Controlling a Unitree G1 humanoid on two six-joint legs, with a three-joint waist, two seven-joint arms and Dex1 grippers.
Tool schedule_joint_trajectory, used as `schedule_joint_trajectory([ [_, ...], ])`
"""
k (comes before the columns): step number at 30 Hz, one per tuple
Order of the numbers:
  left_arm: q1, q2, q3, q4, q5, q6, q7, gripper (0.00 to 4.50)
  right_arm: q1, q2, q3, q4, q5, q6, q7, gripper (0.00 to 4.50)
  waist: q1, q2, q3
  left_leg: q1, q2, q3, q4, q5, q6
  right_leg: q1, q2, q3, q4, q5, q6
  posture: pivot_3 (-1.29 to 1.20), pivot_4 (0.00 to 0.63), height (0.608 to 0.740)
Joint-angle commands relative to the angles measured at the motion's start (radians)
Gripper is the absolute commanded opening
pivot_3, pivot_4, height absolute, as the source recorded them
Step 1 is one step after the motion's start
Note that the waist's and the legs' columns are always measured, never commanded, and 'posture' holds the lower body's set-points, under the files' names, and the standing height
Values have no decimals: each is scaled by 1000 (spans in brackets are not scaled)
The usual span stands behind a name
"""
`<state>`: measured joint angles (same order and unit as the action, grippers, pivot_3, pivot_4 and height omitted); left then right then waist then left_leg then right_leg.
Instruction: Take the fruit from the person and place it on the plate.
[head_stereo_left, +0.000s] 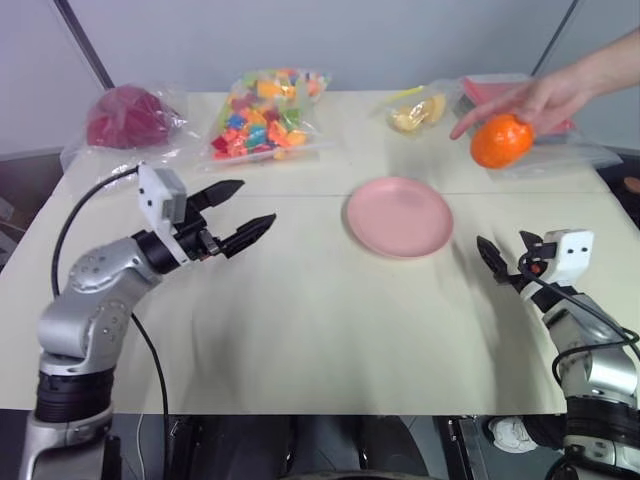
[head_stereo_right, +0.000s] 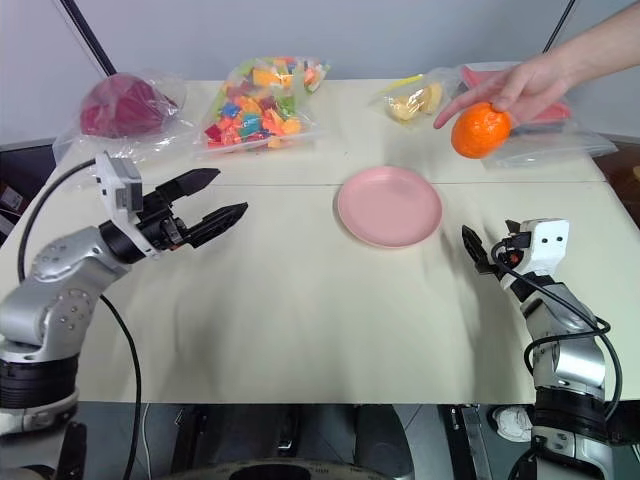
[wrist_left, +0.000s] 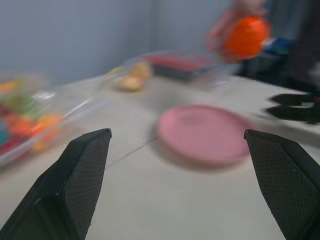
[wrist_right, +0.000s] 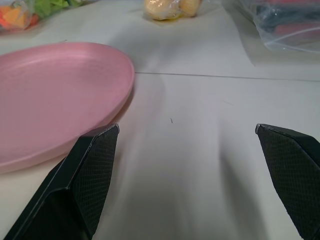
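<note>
Fruit (head_stereo_left: 500, 140) was a round, bright orange ball with smooth, slightly glossy skin, about fist-sized and far smaller than the plate. It was off the desk, held from above in the person's hand (head_stereo_left: 535, 100), which reached in over the far right corner. Fingers draped over its top and far side; the underside was bare. It hung above the clear bags at that corner, beyond and to the right of the plate, not over it.

Plate (head_stereo_left: 400, 216) was pale pink, round and flat with a shallow rim, sitting bare on the desk (head_stereo_left: 300, 330) a bit right of centre.

Left gripper (head_stereo_left: 243, 212) was raised off the desk near the left edge, jaws spread wide, holding nothing, pointing across towards the plate and fruit, well apart from both.

Right gripper (head_stereo_left: 492, 262) was low near the right edge, just beside the plate's near-right rim, jaws wide apart as well, nothing between them.

Along the far edge: a dark red lump in a bag (head_stereo_left: 125, 117) at the left corner, a bag of multicoloured pieces (head_stereo_left: 265, 112) next to it, a bag of yellow pieces (head_stereo_left: 420, 110) further right, then a bag with something red (head_stereo_left: 500, 90) under the person's hand.
</note>
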<state>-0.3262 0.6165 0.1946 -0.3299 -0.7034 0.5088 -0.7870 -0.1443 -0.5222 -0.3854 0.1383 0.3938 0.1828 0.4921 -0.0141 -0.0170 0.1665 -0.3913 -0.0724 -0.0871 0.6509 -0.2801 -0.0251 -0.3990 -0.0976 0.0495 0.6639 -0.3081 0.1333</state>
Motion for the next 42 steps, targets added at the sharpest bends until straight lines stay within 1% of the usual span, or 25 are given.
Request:
schedule_joint_trajectory([
  [1, -42, 24, -6, -13, -29, 38, -20, 4444, 19, -12, -32, -130, 25, 19, -16, 4500, -1, 1, 0, 0, 0, 0, 0, 0, 0, 0, 0, 0, 0, 0, 0, 0, 150, 740],
  [6, -67, 17, -19, 8, -18, 52, -23, 4444, 11, 37, -59, -311, 112, 92, -96, 4500, -3, 1, 0, 0, 0, 0, 0, 0, 0, 0, 0, 0, 0, 0, 0, 0, 150, 740],
  [10, -79, 0, -39, 30, -1, 44, -26, 4444, -59, 72, -20, -373, 114, 121, -160, 4500, 0, 0, 0, 0, 0, 0, 0, 0, 0, 0, 0, 0, 0, 0, 0, 0, 150, 740],
  [17, -95, -29, -52, 31, 8, 39, -6, 4444, -157, 72, 1, -258, 80, 87, -159, 4500, 0, 0, 0, 0, 0, 0, 0, 1, -2, 0, 0, 0, -1, 0, 0, 0, 150, 740],
  [21, -78, -36, -50, 16, 16, 36, 7, 4444, -250, 68, 3, -129, 58, 28, -148, 4500, -5, 0, 0, 0, 0, 0, 0, 1, -1, -1, 0, 0, 0, 0, 0, 0, 150, 740],
  [26, -57, -39, -43, 2, 24, 33, 22, 4444, -324, 70, 0, -52, 59, -10, -132, 4500, -4, 0, 0, 0, 0, 0, -1, 1, -2, -1, 0, 0, 0, 0, 0, 0, 150, 740],
  [31, -37, -45, -43, -17, 25, 31, 39, 4444, -351, 72, 12, -42, 56, -18, -124, 4500, -3, 0, 0, 0, 0, 0, -1, 1, -2, -1, 0, 0, 0, 0, 0, 0, 150, 740],
  [37, -21, -46, -45, -19, 34, 24, 42, 4444, -336, 72, 3, -106, 90, 12, -125, 4500, -2, 0, 0, 0, 0, 0, -1, 1, -2, -1, 0, 0, 0, 0, 0, 0, 150, 740],
  [42, -27, -51, -53, -11, 40, 23, 38, 4444, -352, 67, 6, -116, 84, 22, -135, 4500, -3, 0, 0, 0, 0, 0, -1, 1, -2, -1, 0, 0, 0, 0, 0, 0, 150, 740],
])
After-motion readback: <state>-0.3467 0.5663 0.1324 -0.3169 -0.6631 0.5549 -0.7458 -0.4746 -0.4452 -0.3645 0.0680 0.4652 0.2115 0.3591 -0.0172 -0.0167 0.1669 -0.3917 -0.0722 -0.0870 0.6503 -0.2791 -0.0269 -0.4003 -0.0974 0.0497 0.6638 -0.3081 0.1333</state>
